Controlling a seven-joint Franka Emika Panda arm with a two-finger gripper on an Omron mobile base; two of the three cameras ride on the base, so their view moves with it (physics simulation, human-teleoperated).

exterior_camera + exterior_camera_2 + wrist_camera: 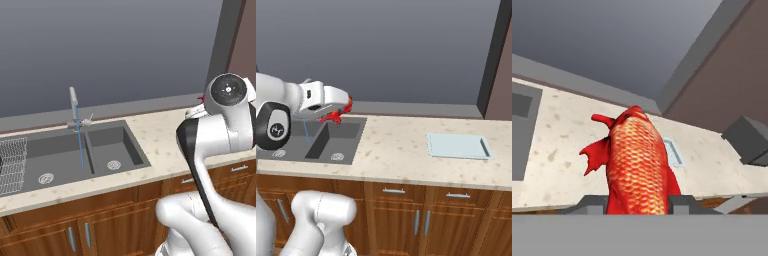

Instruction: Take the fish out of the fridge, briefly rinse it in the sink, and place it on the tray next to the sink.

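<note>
My gripper [345, 111] is shut on the red-orange fish [335, 116], which hangs in the air above the far right corner of the dark double-basin sink [331, 142]. In the hand view the scaly fish [637, 160] stands up between the two fingertips of the gripper [637, 204], fins spread to the left. A red tip of the fish [202, 98] peeks out beside the arm's wrist. The pale blue-white tray [458, 146] lies flat on the counter to the right of the sink, apart from the fish. The fridge is out of view.
A thin blue stream runs from the silver tap [74, 102] down into the sink [65, 155]. A white wire rack [11, 165] sits in the left basin. The speckled counter [396, 150] stretches between sink and tray. A dark wall column [491, 55] rises at the right.
</note>
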